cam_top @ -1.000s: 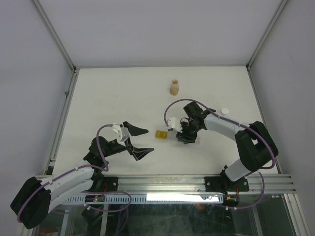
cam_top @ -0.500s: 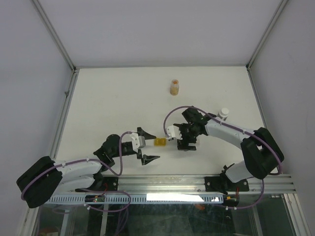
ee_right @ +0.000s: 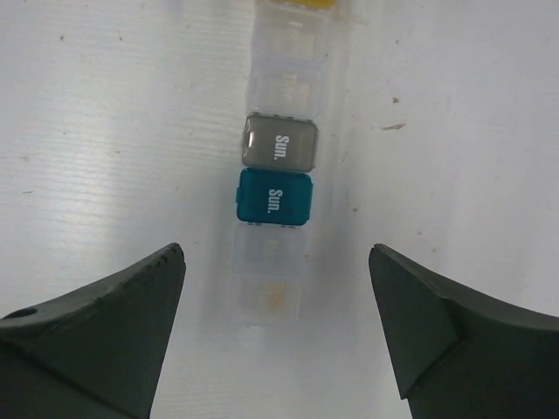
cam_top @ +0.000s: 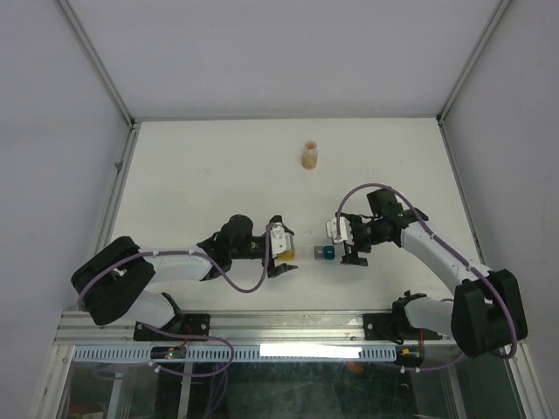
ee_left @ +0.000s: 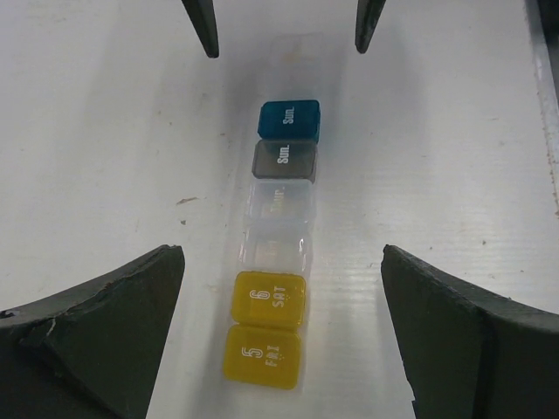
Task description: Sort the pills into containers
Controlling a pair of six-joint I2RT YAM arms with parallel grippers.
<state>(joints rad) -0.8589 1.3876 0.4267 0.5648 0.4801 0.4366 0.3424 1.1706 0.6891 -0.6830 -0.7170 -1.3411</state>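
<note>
Between the left gripper's (ee_left: 281, 262) wide-spread fingers sits the strip of containers (ee_left: 271, 327), flat on the table (ee_left: 105, 140), yellow end nearest. Opposite, the right gripper (ee_right: 275, 262) gapes too, around the clear end compartments. It looks like light, stiff, slick plastic: pinch its long sides or it'll skate. Pills (ee_right: 276, 297)? One faint tan speck, perhaps.

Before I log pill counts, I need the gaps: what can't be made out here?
Yellow boxes, grey box, blue box: tinted lids hide contents, wrist views.
Clear boxes: labels too faint, left wrist.
Yellow boxes: cut by top edge, right wrist; partly under left claw, top view.
Vial: contents too small to count, top view.
</note>
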